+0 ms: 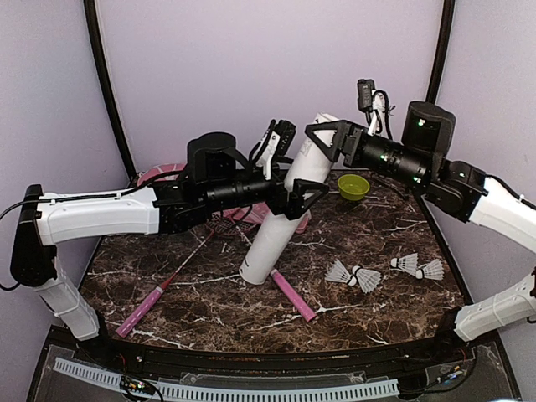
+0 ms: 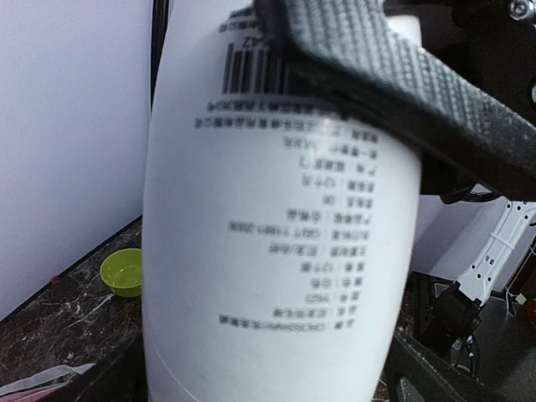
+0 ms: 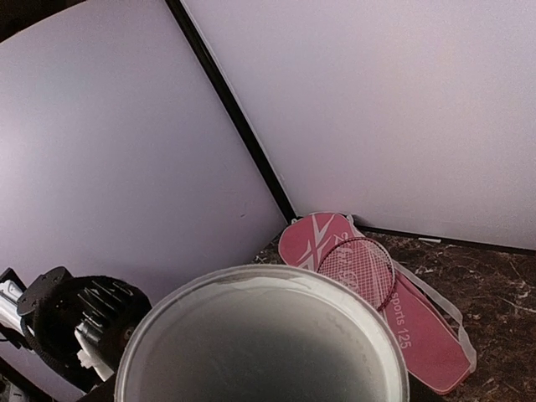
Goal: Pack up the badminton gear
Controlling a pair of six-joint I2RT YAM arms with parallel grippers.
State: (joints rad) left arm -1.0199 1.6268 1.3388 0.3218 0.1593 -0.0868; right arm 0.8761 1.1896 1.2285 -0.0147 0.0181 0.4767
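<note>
Arms reach inward: my left pincer (image 1: 303, 199) straddles the leaning tube (image 1: 270, 243), grip unclear; right pincer (image 1: 325, 138) clamps its top.

tube (image 2: 276, 251): smooth matt white | table (image 1: 201, 306): glossy dark marble

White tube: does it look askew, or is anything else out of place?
Yes. The white tube is tilted rather than upright. Its base is above the table and its open top leans back-right, where the right gripper appears to hold it. Four shuttlecocks lie loose on the table to its right.
</note>
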